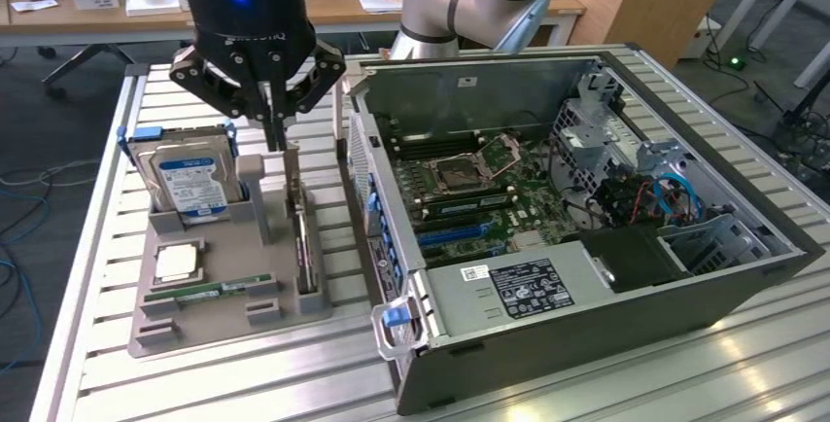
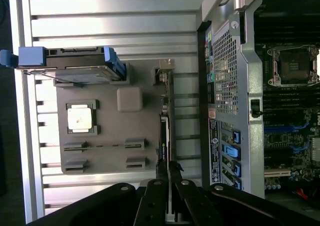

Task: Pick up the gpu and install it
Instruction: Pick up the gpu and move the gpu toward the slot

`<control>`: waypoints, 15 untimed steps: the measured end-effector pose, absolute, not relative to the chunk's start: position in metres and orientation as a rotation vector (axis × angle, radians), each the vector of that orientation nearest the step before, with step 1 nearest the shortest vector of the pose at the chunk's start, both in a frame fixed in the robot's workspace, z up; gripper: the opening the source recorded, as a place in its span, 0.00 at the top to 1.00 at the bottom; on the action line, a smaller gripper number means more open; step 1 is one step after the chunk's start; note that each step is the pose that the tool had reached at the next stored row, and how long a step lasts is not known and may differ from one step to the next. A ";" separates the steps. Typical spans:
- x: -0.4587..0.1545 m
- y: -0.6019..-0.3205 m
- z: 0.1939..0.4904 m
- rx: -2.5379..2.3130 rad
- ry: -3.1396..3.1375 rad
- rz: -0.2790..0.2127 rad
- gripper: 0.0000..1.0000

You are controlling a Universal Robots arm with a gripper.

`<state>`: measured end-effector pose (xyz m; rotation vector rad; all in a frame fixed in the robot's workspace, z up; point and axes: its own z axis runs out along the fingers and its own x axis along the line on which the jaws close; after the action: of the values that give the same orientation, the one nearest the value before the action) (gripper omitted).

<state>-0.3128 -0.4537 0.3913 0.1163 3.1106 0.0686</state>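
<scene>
While the hard drive (image 1: 189,184) is standing upright in its blue caddy at about nine o'clock in the exterior view, a grey holder tray (image 1: 221,323) is carrying it on the slatted metal table (image 1: 259,383), and a square processor chip (image 1: 178,263) and a narrow memory stick (image 1: 208,291) are lying in the tray's recesses toward seven o'clock. Just on the drive's three o'clock side, the gripper (image 1: 275,142) is hanging over the tray's far end with its jaws drawn narrow, almost together, gripping nothing that I can make out. The gpu (image 1: 301,235) is standing on edge in a slot along the tray's three o'clock side, running under the fingertips; whether they are touching its top edge I cannot tell. Further toward three o'clock, the open computer case (image 1: 584,344) is lying on its side just beside the tray, and its motherboard (image 1: 480,184) is facing up
</scene>
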 end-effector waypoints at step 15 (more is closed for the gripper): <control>-0.313 -0.454 0.386 0.116 3.111 0.069 0.58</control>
<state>-0.3128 -0.4537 0.3858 0.1163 3.1106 0.0686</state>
